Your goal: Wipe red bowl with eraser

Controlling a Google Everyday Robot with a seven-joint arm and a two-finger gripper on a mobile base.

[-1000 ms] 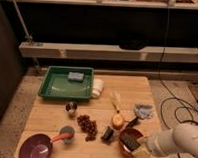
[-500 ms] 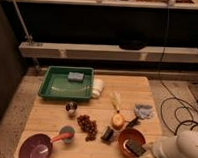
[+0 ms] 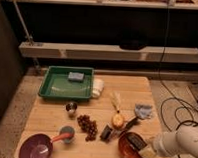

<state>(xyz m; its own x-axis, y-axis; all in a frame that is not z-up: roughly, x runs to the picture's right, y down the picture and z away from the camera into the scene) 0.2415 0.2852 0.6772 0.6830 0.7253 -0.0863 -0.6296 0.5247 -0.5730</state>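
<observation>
The red bowl (image 3: 126, 149) sits at the front right of the wooden table (image 3: 50, 118). The eraser (image 3: 135, 141), a dark flat block, lies inside the bowl against its right side. My gripper (image 3: 147, 149) reaches in over the bowl's right rim from the right, at the end of the white arm (image 3: 182, 140). It is shut on the outer end of the eraser. The bowl's near rim is just above the lower edge of the view.
A purple bowl (image 3: 36, 148) is at the front left, a small cup and a red handle (image 3: 66, 134) beside it. A green tray (image 3: 59, 86) holds a blue sponge (image 3: 76, 76). Mid-table: metal cup (image 3: 71, 108), dark cluster (image 3: 87, 125), small black block (image 3: 106, 132), yellow fruit (image 3: 119, 120), blue cloth (image 3: 143, 112).
The arm has moved a little, and the eraser has shifted inside the red bowl toward its right side. The bowl has slid a little toward the front; other objects have not moved.
</observation>
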